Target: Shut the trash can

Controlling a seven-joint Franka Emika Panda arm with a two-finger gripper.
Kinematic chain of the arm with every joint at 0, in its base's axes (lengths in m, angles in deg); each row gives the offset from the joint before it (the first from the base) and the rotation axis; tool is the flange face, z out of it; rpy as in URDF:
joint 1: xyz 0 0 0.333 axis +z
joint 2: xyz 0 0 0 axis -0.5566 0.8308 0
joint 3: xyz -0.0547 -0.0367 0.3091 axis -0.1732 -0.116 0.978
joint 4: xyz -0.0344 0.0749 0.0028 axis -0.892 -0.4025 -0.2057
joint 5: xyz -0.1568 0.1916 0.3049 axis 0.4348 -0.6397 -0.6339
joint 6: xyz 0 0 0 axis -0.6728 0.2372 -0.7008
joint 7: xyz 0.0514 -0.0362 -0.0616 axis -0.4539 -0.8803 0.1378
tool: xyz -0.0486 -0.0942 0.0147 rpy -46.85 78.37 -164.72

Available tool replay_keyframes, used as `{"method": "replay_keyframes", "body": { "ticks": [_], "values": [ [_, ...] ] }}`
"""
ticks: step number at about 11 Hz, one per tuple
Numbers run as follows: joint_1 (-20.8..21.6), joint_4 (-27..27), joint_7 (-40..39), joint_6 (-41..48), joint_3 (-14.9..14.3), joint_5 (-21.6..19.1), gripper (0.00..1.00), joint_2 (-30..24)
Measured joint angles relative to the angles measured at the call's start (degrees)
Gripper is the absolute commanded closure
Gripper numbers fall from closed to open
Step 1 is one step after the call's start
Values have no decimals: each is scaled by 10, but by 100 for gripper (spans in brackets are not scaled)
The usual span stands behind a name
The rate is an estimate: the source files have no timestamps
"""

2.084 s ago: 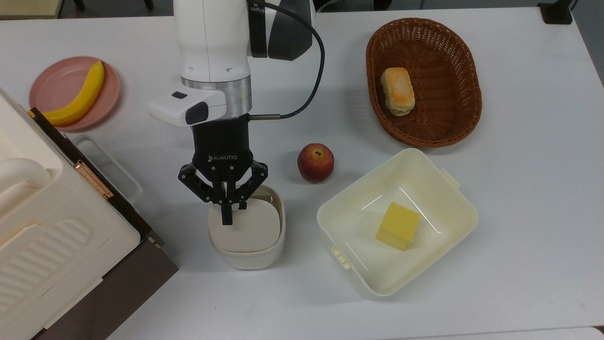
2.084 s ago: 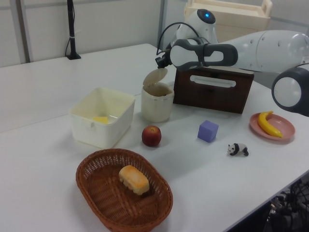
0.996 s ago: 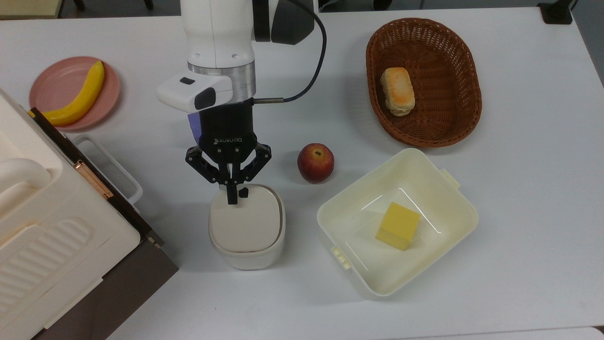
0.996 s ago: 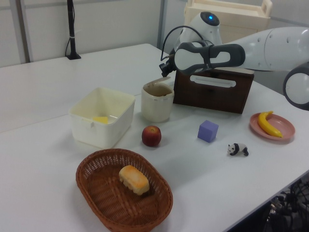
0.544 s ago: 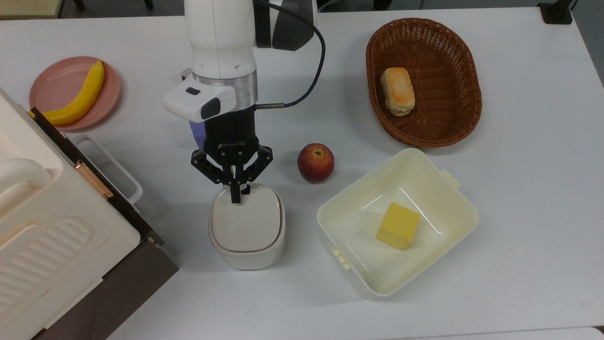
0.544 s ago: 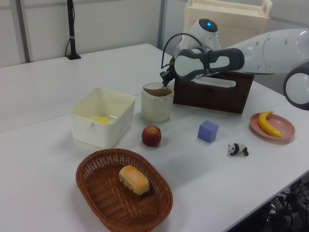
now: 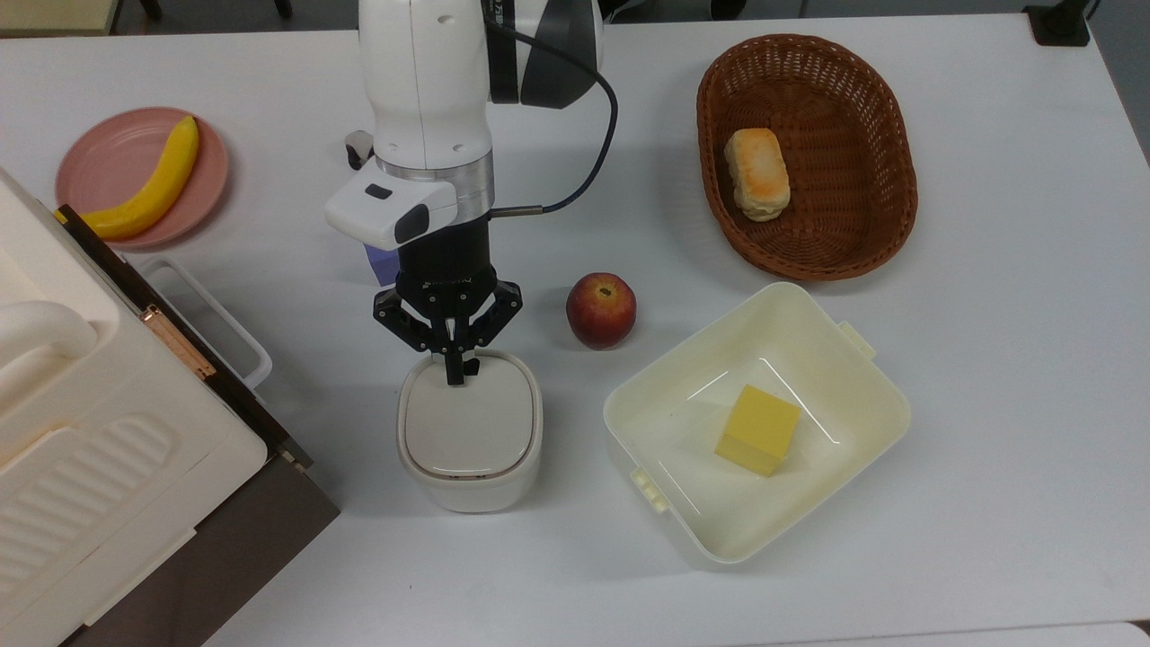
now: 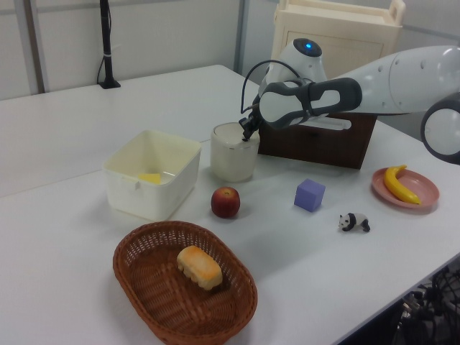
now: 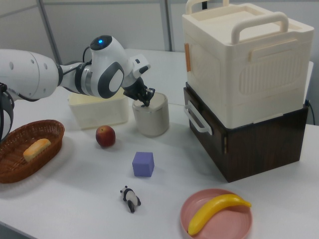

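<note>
The trash can [image 7: 470, 431] is a small cream-white bin standing between the big appliance and the square tub. Its lid lies flat on the rim. My gripper [image 7: 455, 368] is shut, with its black fingertips resting on the lid's edge nearest the arm, empty of any object. From the side, the left view has the gripper [image 8: 248, 133] touching the top of the trash can [image 8: 233, 158]. The right view places the gripper [image 9: 145, 102] on the upper edge of the trash can [image 9: 151, 118].
An apple [image 7: 600, 310] sits just right of the gripper in the top view. A cream tub [image 7: 844, 395] holds a yellow block [image 7: 757, 429]. A wicker basket [image 7: 862, 180] holds bread. The big cream appliance [image 7: 108, 431] stands at left, behind it a pink plate [image 7: 99, 162] with a banana. A purple cube [image 9: 143, 164] and toy panda [image 9: 130, 197] lie nearby.
The lid has swung down from standing raised to lying flat on the bin. My shut gripper went down with it and drew back toward the arm's base.
</note>
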Motion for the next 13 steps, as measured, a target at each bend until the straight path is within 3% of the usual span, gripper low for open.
{"method": "replay_keyframes", "body": {
  "ticks": [5,6,8,9,10,13],
  "values": [
    [1,-2,-1,0,0,18,100,-1],
    [-3,-4,-1,3,0,18,96,-8],
    [-15,-15,-1,81,0,6,73,-65],
    [-17,-19,-1,159,0,-13,31,-113],
    [-17,-20,-1,249,0,-24,0,-160],
    [-5,-17,-1,480,7,-32,0,-247]
  ]
}}
